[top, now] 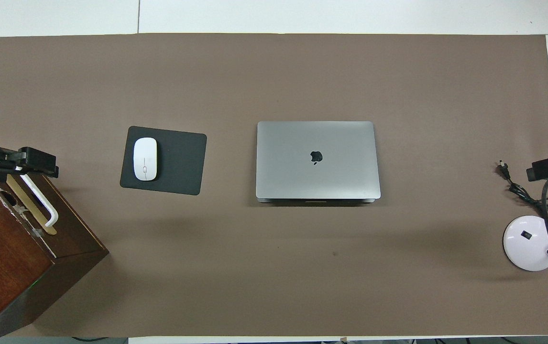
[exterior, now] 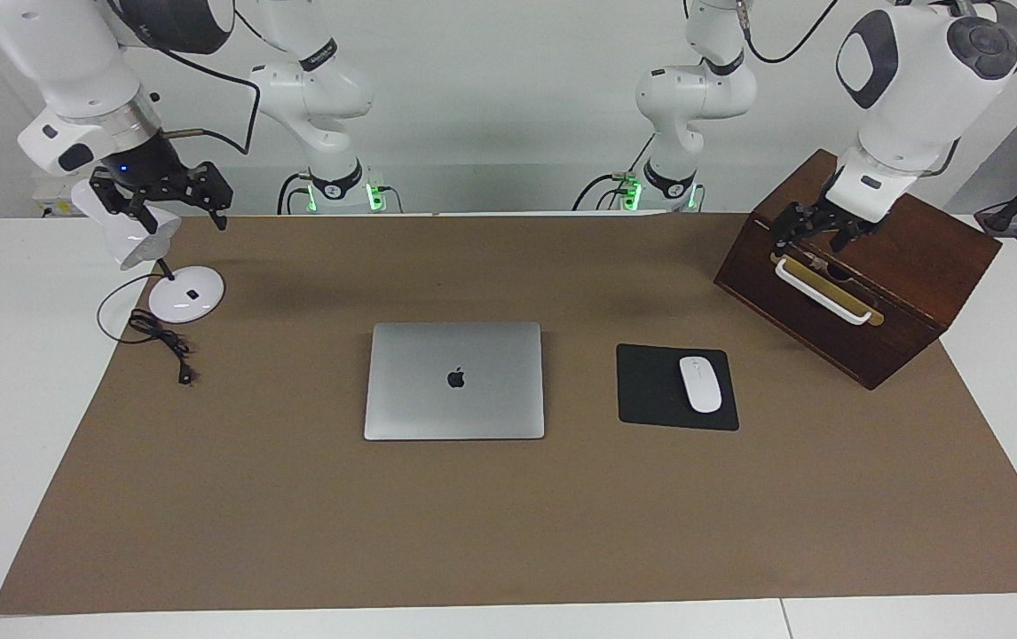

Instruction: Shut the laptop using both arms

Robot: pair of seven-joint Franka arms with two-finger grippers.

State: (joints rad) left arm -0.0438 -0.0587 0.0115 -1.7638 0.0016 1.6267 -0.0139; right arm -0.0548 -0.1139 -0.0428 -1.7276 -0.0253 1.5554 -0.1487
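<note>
Laptop (exterior: 454, 380) lies closed between our grippers; left gripper (exterior: 815, 232) and right gripper (exterior: 173, 197) hang apart-fingered, holding nothing.

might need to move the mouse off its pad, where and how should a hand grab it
Grip the mouse across its narrow width, on the two long sides, coming straight down from above. It is a low, smooth oval lying flat on the pad, long axis running toward the robots, so only its sides offer a hold. The left hand, over the box, is closer.

My facing camera high across the table, looking toward both arm bases, my overhead camera steeply down from the robots' end, both wide, sharing the brown mat (exterior: 295, 497) and laptop (exterior: 454, 381).
</note>
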